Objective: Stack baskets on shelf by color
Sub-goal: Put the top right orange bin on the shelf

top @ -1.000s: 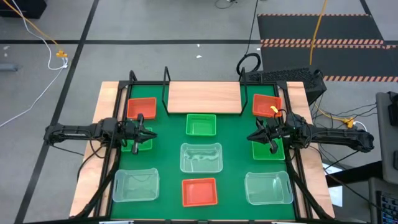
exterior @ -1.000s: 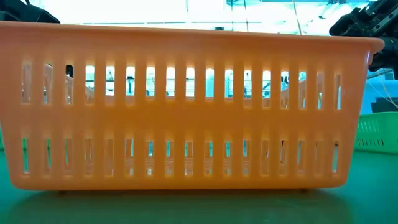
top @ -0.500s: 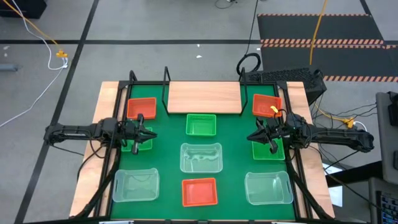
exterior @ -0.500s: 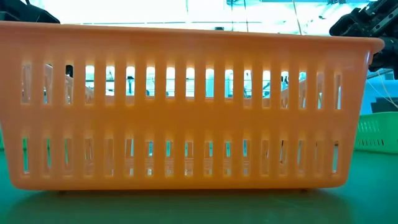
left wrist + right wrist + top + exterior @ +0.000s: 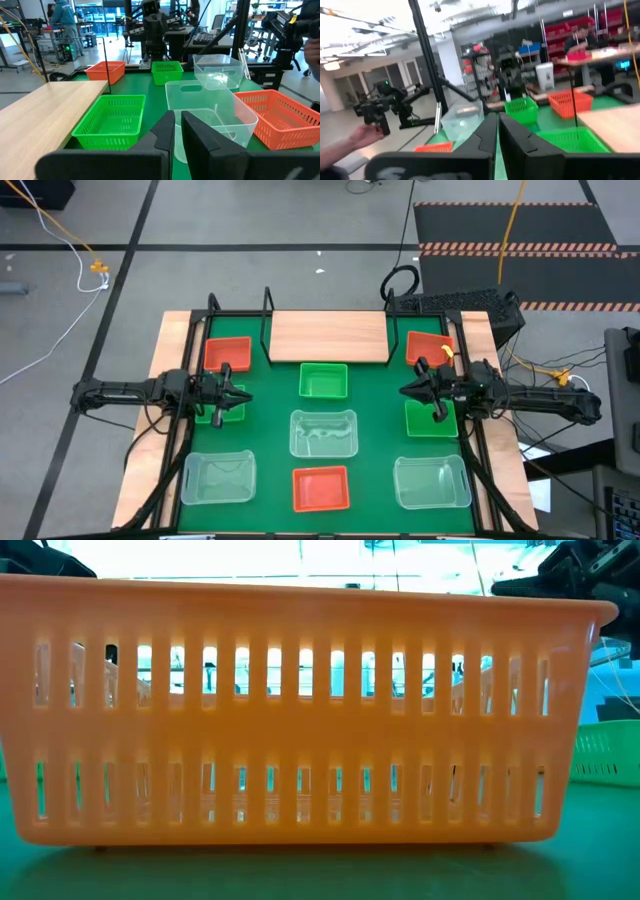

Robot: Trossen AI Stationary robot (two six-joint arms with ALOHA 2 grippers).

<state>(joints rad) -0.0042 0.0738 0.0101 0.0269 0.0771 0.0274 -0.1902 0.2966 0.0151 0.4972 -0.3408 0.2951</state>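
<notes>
Nine baskets stand on the green mat (image 5: 375,385): red ones (image 5: 228,353) (image 5: 430,348) (image 5: 321,488), green ones (image 5: 323,380) (image 5: 432,420) (image 5: 222,414) and clear ones (image 5: 323,432) (image 5: 218,477) (image 5: 432,482). The wooden shelf (image 5: 328,337) at the far edge holds nothing. My left gripper (image 5: 234,395) (image 5: 177,120) hangs shut above the left green basket. My right gripper (image 5: 408,392) (image 5: 497,122) hovers shut over the mat beside the right green basket's far left corner. The near red basket (image 5: 300,710) fills the low view.
Black wire uprights (image 5: 267,325) flank the shelf board. A keyboard (image 5: 455,304) lies beyond the table's near right corner. Bare mat shows between the basket columns. In the right wrist view a person's hand (image 5: 365,132) holds a device beyond the table.
My right gripper has risen a little and shifted toward the far edge, uncovering more of the right green basket beneath it. My left arm and all the baskets have kept still.
</notes>
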